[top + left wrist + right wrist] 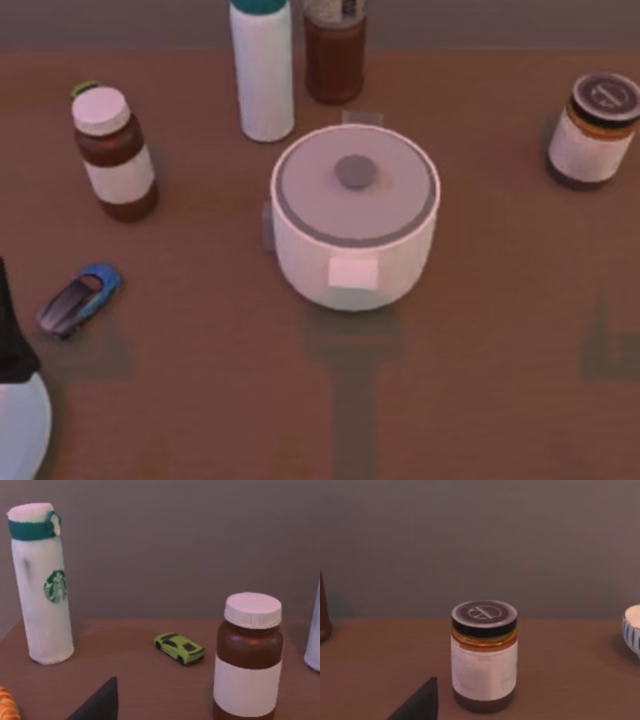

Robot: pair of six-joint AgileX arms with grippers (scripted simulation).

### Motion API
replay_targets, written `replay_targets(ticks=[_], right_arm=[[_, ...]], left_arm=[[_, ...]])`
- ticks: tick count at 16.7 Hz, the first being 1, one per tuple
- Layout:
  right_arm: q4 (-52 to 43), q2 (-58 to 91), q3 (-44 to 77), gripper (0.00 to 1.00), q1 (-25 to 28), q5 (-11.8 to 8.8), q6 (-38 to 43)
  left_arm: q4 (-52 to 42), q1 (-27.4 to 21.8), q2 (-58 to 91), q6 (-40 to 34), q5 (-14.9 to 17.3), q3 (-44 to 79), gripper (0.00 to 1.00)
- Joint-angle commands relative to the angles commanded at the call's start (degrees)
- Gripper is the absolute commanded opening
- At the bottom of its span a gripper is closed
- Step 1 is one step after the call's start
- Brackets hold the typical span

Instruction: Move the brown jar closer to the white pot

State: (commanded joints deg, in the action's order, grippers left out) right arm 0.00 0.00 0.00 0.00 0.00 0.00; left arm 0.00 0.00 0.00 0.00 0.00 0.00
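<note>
The brown jar (pixel 593 130) stands upright at the table's far right, with a white label and a dark lid bearing a light mark. The right wrist view shows the brown jar (pixel 484 656) straight ahead and a little way off. The white pot (pixel 355 215), its lid ringed in grey with a grey knob, sits at the table's middle, well left of the jar. Only a dark part of the left gripper appears, at the left edge, in the top view. One dark fingertip (pixel 422 700) of my right gripper shows off to one side with nothing against it. The left gripper shows one fingertip (pixel 102 700) the same way.
A brown bottle with white cap (pixel 115 150) stands at the left, a blue toy car (pixel 80 298) in front of it. A white bottle with teal cap (pixel 263 70) and a dark brown bottle (pixel 334 50) stand behind the pot. A green toy car (pixel 179 648) and a striped bowl (pixel 632 627) show in the wrist views.
</note>
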Motion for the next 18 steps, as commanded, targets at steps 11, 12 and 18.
replay_targets(ticks=[11, 12, 18], right_arm=[[-19.2, 23.8, 25.7, 1.00, -3.4, 1.7, -1.3], [-22.9, 28.8, 31.4, 1.00, -4.0, 2.0, -1.7], [-46.2, 64.8, 69.9, 1.00, -6.8, 3.0, -5.6]], left_arm=[[0.0, 0.0, 0.0, 0.0, 0.0, 0.0, 1.00], [0.0, 0.0, 0.0, 0.0, 0.0, 0.0, 1.00], [0.0, 0.0, 0.0, 0.0, 0.0, 0.0, 1.00]])
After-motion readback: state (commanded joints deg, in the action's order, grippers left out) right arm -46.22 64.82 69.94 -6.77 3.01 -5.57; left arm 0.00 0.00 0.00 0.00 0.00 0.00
